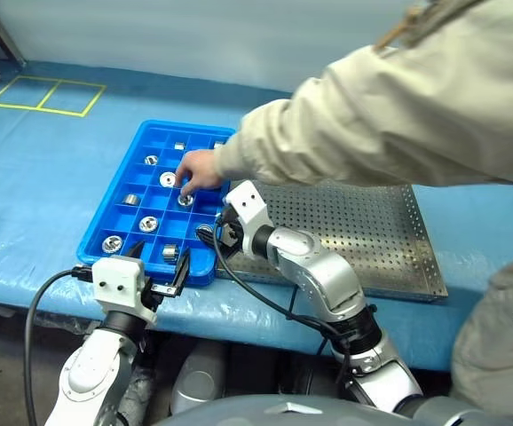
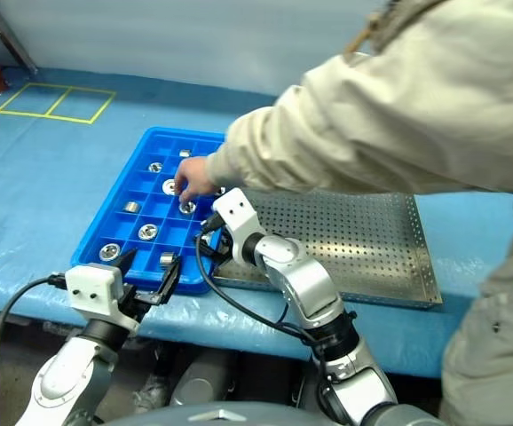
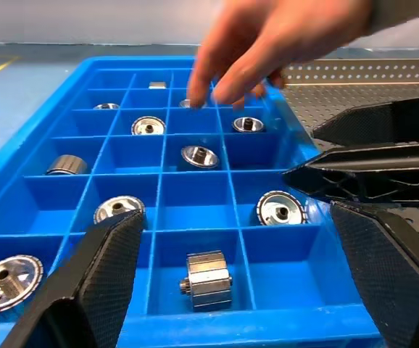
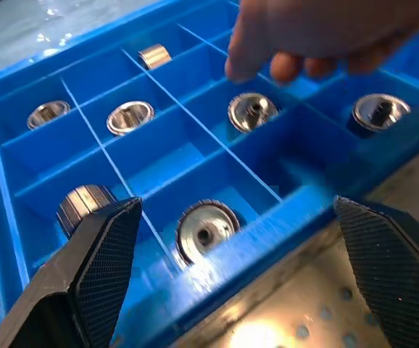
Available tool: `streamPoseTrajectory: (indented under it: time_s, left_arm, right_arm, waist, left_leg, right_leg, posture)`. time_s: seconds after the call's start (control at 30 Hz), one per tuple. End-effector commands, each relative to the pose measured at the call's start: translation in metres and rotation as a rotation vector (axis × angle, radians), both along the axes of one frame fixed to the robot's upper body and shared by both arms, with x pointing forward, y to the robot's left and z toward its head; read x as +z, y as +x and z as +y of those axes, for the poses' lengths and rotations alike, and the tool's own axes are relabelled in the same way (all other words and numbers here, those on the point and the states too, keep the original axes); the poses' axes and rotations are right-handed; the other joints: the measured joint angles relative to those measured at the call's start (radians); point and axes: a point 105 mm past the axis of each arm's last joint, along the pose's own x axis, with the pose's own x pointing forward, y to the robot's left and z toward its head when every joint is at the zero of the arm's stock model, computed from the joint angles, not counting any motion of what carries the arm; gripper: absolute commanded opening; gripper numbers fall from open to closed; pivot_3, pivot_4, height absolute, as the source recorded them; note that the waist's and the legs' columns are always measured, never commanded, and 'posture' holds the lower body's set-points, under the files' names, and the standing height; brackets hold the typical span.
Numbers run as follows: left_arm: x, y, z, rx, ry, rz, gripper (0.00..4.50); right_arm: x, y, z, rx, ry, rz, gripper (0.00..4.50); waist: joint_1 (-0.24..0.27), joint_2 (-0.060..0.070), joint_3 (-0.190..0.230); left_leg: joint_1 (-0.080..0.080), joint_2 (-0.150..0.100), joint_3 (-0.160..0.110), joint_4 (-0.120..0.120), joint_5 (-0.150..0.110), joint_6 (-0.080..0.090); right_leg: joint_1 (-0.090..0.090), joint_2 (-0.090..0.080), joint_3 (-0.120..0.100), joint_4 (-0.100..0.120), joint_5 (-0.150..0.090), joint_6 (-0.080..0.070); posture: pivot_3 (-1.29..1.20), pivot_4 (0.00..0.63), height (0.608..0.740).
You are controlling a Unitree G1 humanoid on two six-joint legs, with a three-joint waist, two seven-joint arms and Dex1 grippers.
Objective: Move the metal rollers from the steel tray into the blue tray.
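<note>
We are looking down at the blue tray (image 1: 114, 197) on the table (image 1: 52, 169), and the metal rollers (image 1: 148, 224) are sitting in some of its little square boxes, one in each. The steel tray (image 1: 363, 235) is lying just beside it on the right, and we are not seeing any rollers on the part of it that shows. A person's hand (image 1: 194, 170) is reaching over the blue tray, with fingertips hovering above one roller near the middle. Our left gripper (image 1: 161, 266) is hanging at the near edge of the blue tray with its two fingers spread wide and nothing between them. Our right gripper (image 4: 238, 239) is sitting over the edge where the two trays meet, fingers also spread wide and holding nothing. We are thinking the rollers are hard, shiny and heavy for their size, so they may be slipping or rolling away if we pinch them badly. We are guessing the best way is pinching each one across its round sides, below the wide rim if it has one. They are not looking easy to break.
</note>
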Motion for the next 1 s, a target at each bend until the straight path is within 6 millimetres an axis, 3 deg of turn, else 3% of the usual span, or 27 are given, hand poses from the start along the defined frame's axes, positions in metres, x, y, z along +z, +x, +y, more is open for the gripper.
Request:
streamPoseTrajectory:
  time_s: [0.03, 0.43, 1.0]
  left_arm:
    - [0.0024, 0.0014, -0.0024, -0.021, 0.0, -0.011, 4.5]
    - [-0.0005, 0.0055, -0.0049, -0.048, 0.007, 0.001, 4.5]
    - [-0.001, 0.0053, -0.0111, -0.071, -0.003, 0.007, 4.5]
  right_arm:
    - [0.0112, -0.0038, 0.0011, -0.001, 0.032, -0.028, 4.48]
    - [0.008, -0.0043, -0.002, -0.032, 0.029, -0.018, 4.48]
    - [0.0079, -0.0039, -0.0033, -0.032, 0.013, -0.033, 4.48]
  waist:
    - [-0.011, 0.0, 0.0]
    - [-0.065, 0.0, 0.0]
    - [-0.072, 0.0, 0.0]
  left_leg:
    - [0.0, 0.0, 0.0, 0.0, 0.0, 0.0]
    - [0.001, -0.001, -0.003, 0.0, 0.0, 0.0]
    - [0.001, -0.001, -0.003, 0.0, 0.0, 0.0]
  right_leg:
    - [0.0, 0.0, 0.0, 0.0, 0.0, 0.0]
    - [0.001, -0.001, 0.001, 0.0, 0.0, 0.0]
    - [0.001, -0.001, 0.001, 0.0, 0.0, 0.0]
  posture:
    - [0.35, 0.15, 0.74]
    - [0.34, 0.15, 0.74]
    - [0.33, 0.15, 0.74]
